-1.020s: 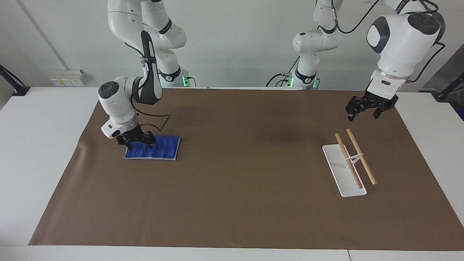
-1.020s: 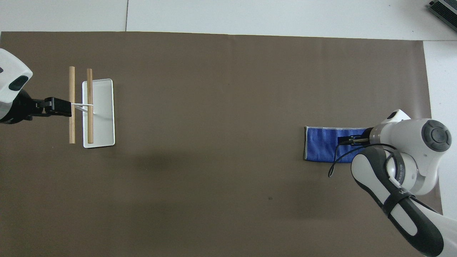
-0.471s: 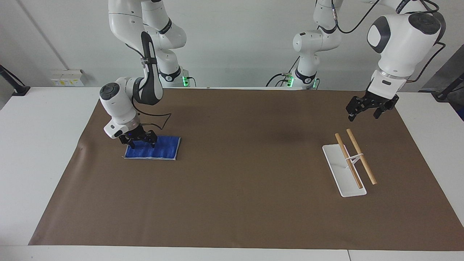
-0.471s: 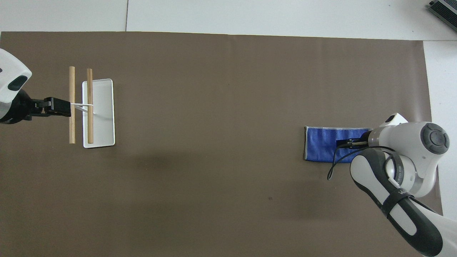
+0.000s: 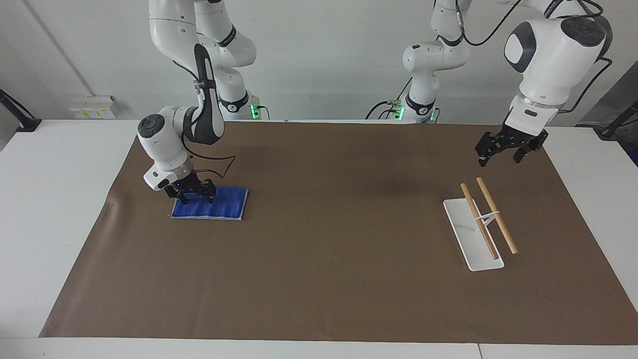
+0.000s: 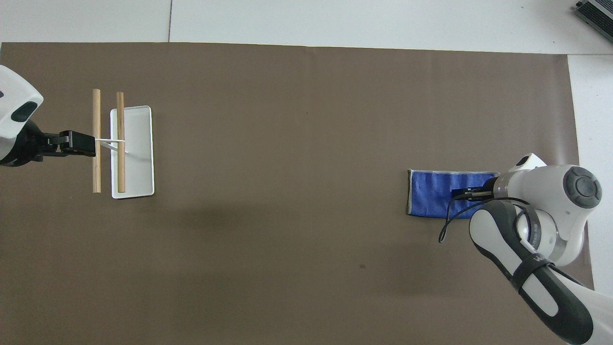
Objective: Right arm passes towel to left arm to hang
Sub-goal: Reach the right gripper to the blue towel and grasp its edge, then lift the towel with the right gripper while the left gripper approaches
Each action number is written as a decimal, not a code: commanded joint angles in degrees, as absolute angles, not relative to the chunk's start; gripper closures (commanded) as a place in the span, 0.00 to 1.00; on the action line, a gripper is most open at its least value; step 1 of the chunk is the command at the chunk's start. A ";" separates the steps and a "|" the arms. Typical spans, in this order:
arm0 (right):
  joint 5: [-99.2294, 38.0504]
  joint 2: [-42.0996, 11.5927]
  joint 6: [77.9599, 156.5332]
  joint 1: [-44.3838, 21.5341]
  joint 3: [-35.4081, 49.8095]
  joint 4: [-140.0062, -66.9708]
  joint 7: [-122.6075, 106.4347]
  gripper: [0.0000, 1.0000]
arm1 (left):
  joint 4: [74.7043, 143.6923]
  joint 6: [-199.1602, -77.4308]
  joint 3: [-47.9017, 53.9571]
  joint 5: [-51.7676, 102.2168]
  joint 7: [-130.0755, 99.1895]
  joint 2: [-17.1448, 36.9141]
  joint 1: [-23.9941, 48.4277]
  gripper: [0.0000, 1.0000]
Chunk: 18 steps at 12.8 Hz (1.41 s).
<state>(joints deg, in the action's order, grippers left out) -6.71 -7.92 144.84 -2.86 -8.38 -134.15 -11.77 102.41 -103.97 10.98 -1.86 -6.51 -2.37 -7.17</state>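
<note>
Facing view: the right end effector (image 5: 194, 193) is down at the towel (image 5: 219, 204), fingers spread astride its edge nearest the robots and not yet closed on cloth; it sits slightly lower and closer to that edge than a second ago, which suggests the grasp is being set up, not made; the towel lies flat, unmoved, toward the right arm's end of the worktop (image 5: 319, 279). The left end effector (image 5: 504, 147) waits aloft, fingers apart, over the worktop beside the rack (image 5: 472, 234) at the left arm's end.

Overhead view: towel (image 6: 431, 194) flat under the right end effector (image 6: 467, 193); rack (image 6: 139, 151) bare, so the handover and hanging remain.
</note>
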 commanded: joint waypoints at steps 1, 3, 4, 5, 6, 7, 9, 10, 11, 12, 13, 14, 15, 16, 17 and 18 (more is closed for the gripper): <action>-8.79 -7.21 146.43 -2.55 -8.00 -135.88 -14.24 0.59 | 104.77 -105.47 10.90 -0.97 -6.33 -4.31 -7.29 0.00; -8.79 -7.21 146.51 -2.55 -8.09 -135.88 -14.06 0.80 | 104.85 -105.47 10.90 -0.97 -6.42 -4.31 -7.29 0.00; -8.88 -7.21 146.43 -2.55 -8.00 -135.79 -13.80 0.88 | 104.85 -105.64 10.90 -0.97 -6.42 -4.31 -7.29 0.00; -8.88 -7.29 146.34 -2.64 -8.00 -135.62 -13.62 0.94 | 104.85 -105.99 10.90 -0.88 -6.50 -4.31 -7.29 0.00; -8.88 -7.29 145.90 -2.72 -8.00 -135.01 -13.36 1.00 | 104.94 -106.69 10.90 0.08 -6.76 -4.31 -7.38 0.00; -8.88 -6.95 145.46 -2.81 -7.65 -134.04 -12.84 1.00 | 104.94 -107.57 10.72 3.22 -7.20 -4.31 -7.64 0.00; -8.79 -6.07 141.01 -3.34 -7.47 -130.54 -11.52 1.00 | 105.29 -108.80 9.67 5.97 -11.40 -4.31 -7.65 0.00; -8.88 -5.37 138.11 -3.43 -7.47 -128.17 -11.17 1.00 | 105.82 -110.03 9.49 8.06 -13.86 -4.31 -7.73 0.00; -8.88 -4.93 135.47 -3.51 -7.47 -125.88 -10.29 1.00 | 106.95 -111.87 8.36 12.26 -16.06 -4.57 -7.82 0.00; -8.88 -4.57 132.48 -4.04 -7.38 -123.42 -7.32 1.00 | 108.44 -113.80 7.48 15.61 -17.82 -5.27 -7.91 0.00; -8.88 -4.05 129.41 -5.52 -7.38 -120.79 -3.90 1.00 | 109.76 -115.73 7.47 17.12 -19.58 -5.71 -7.82 0.00; -8.88 -3.61 126.85 -7.02 -7.38 -118.33 0.22 1.00 | 111.25 -118.45 7.64 19.49 -23.78 -6.06 -7.82 0.00; -8.88 -2.91 124.83 -8.42 -7.38 -116.04 4.00 1.00 | 112.75 -122.13 7.73 21.95 -29.39 -6.41 -7.74 0.00; -8.88 -2.90 122.72 -10.09 -7.38 -113.23 8.13 1.00 | 114.07 -125.56 8.08 22.32 -35.62 -6.76 -7.21 0.00; -9.05 -2.99 120.69 -11.76 -7.38 -110.25 12.61 1.00 | 114.86 -127.94 10.00 22.32 -42.38 -6.85 -7.03 0.00; -12.62 -3.08 120.06 -13.17 -7.47 -107.95 16.31 1.00 | 114.87 -128.75 11.32 22.50 -48.28 -6.86 -7.03 0.00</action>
<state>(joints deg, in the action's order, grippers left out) -8.86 -2.45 122.70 -11.66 -7.49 -112.48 11.08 111.62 -125.29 9.23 21.43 -38.97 -4.35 -7.23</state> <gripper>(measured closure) 0.956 0.000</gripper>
